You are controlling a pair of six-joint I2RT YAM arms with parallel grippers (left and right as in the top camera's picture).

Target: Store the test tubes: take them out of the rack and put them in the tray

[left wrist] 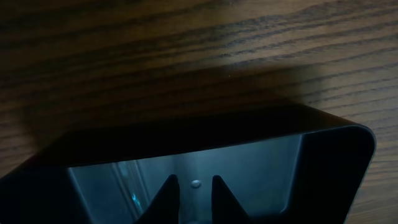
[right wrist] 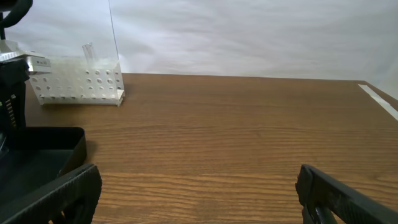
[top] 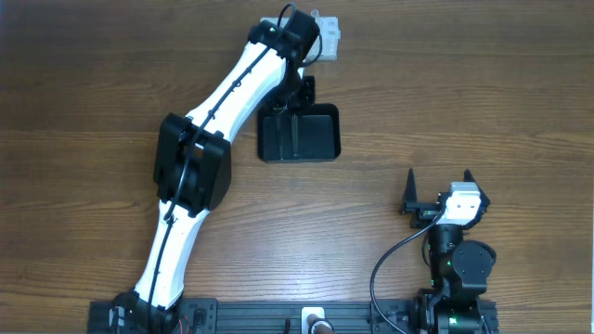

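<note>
Left pincer (left wrist: 194,182), narrowly parted over the tray (top: 338,134), is nearer the rack (top: 327,33) just beyond, one tube (right wrist: 87,51) upright; right pincer (right wrist: 198,179) gapes wide.

No readable text, label or number shows on the rack (right wrist: 78,84), tray (top: 336,134) or table (top: 464,93).

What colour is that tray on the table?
The tray is black; top view shows it best.
</note>
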